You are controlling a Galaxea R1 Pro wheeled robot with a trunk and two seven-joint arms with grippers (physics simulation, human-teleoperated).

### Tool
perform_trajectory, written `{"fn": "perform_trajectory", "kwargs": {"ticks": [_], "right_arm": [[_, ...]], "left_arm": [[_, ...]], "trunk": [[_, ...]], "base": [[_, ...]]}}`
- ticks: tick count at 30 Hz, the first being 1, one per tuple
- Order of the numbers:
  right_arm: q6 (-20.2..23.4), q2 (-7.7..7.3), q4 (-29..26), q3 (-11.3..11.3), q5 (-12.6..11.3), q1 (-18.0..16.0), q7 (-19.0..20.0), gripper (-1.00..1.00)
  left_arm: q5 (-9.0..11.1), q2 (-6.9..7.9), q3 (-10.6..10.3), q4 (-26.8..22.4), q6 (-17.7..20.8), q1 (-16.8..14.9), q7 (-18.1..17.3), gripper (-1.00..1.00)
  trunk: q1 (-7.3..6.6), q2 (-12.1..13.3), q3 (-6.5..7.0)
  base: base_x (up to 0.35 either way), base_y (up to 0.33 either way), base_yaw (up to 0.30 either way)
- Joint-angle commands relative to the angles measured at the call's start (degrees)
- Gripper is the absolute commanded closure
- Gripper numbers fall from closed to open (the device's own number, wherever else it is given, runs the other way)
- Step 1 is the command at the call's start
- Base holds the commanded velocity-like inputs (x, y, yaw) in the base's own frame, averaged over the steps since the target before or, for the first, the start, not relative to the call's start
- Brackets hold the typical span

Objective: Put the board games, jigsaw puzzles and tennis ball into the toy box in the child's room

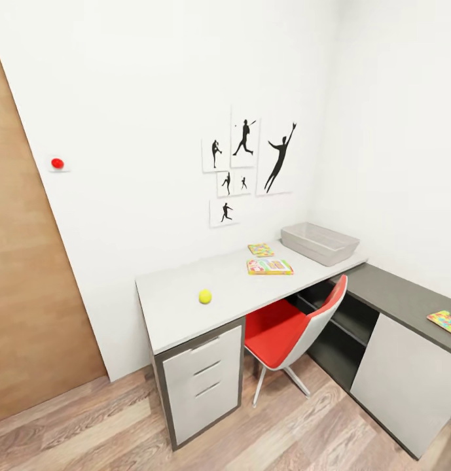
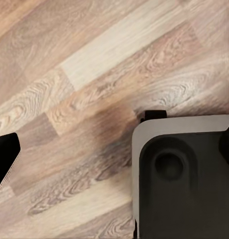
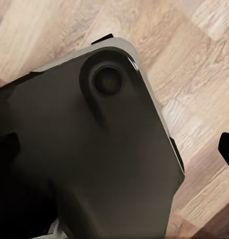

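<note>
— One yellow-green tennis ball (image 1: 205,296) sits near the surface's (image 1: 179,307) front edge. The hands?
— Unclear whether open or closed; the grey toy box (image 1: 319,243) stands at the far corner.

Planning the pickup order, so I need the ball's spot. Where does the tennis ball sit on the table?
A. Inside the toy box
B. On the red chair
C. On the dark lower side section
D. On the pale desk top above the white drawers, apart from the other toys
D: the tennis ball lies alone on the table above the white drawers, well away from the toy box.
</note>
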Motion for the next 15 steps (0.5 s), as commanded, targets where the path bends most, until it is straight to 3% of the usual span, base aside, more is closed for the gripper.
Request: {"fn": "perform_trajectory", "kwargs": {"ticks": [1, 7, 15], "right_arm": [[-0.27, 0.05, 0.01, -0.02, -1.23, -0.01, 0.03, -1.0], [0.05, 0.28, 0.01, -0.02, -4.33, -0.01, 0.5, -1.0], [-0.19, 0.85, 0.01, -0.21, -5.9, -0.01, 0.58, -1.0]], "left_arm": [[-0.37, 0.02, -0.37, 0.01, -0.18, -0.01, 0.32, -1.0], [-3.04, 0.03, -0.36, 0.01, -0.29, -0.03, 0.26, -1.0], [-3.73, 0.01, -0.43, 0.01, -0.42, -0.02, 0.2, -1.0]], "trunk": [[-0.22, 0.38, 0.13], [-1.54, 2.79, 1.21], [-3.3, 5.99, 2.65]], "base": [[0.0, 0.0, -0.281], [0.0, 0.0, -0.281], [0.0, 0.0, -0.281]]}}
